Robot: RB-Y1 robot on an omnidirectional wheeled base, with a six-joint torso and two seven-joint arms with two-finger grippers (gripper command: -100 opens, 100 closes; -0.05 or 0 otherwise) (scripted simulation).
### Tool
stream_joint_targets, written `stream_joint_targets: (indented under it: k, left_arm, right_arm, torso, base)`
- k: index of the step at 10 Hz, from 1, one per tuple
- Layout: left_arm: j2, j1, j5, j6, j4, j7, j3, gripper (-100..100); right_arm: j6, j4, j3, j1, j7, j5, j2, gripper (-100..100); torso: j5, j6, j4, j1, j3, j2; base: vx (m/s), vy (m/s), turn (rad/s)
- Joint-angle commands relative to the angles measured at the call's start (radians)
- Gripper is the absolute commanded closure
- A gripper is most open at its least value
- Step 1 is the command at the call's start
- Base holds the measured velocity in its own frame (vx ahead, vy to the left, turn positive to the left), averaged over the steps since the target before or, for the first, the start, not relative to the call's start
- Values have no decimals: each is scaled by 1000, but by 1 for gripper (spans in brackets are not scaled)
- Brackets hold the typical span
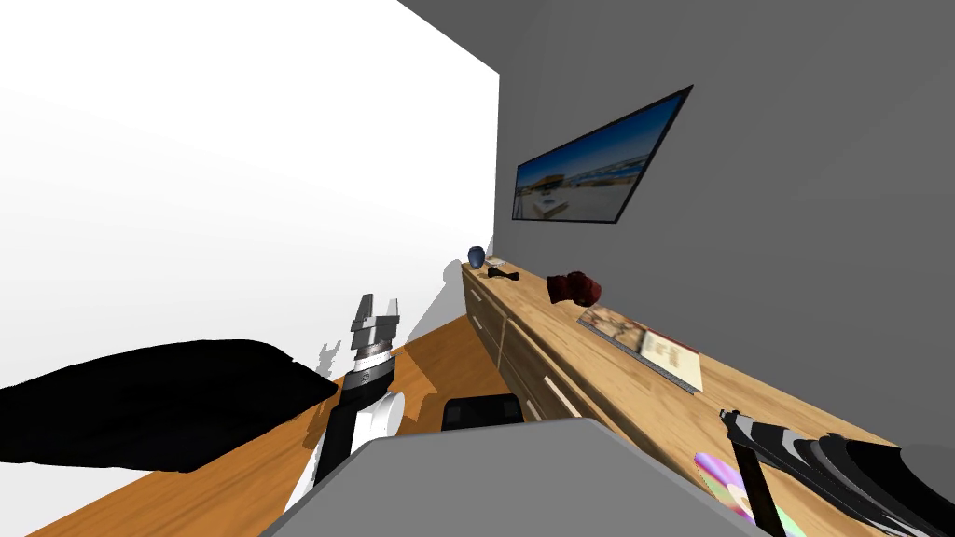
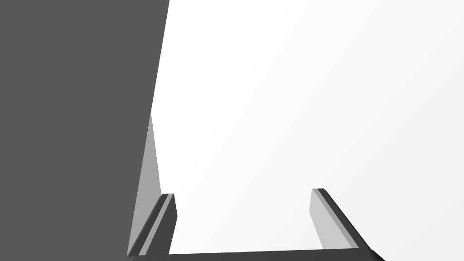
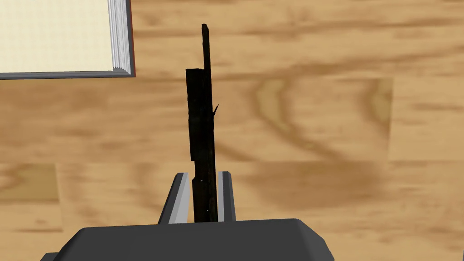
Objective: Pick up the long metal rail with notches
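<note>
Right wrist view: right end effector (image 3: 203, 174) clamped on long, thin black rail (image 3: 199, 113) over light wooden desk (image 3: 317, 136), near white open book (image 3: 59, 36). Left end effector (image 2: 242, 192) wide.

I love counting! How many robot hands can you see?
2. The left gripper is raised by the white wall, fingers open. The right gripper is above the wooden cabinet top, fingers shut on the dark rail.
</note>
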Motion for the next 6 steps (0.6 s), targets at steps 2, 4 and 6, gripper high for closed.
stream_joint_targets:
  k: [2,4,6]
  left_arm:
    - [0,0,0,0,0,0,0,0]
    - [0,0,0,0,0,0,0,0]
    - [0,0,0,0,0,0,0,0]
  right_arm:
    - [0,0,0,0,0,0,0,0]
    - [-49,13,-56,18,-2,4,16,100]
    - [-77,23,-82,20,1,4,26,100]
  torso:
    - [0,0,0,0,0,0]
    - [0,0,0,0,0,0]
    - [0,0,0,2,1,2]
  base:
    - [0,0,0]
    - [-17,5,25]
    - [-36,30,20]
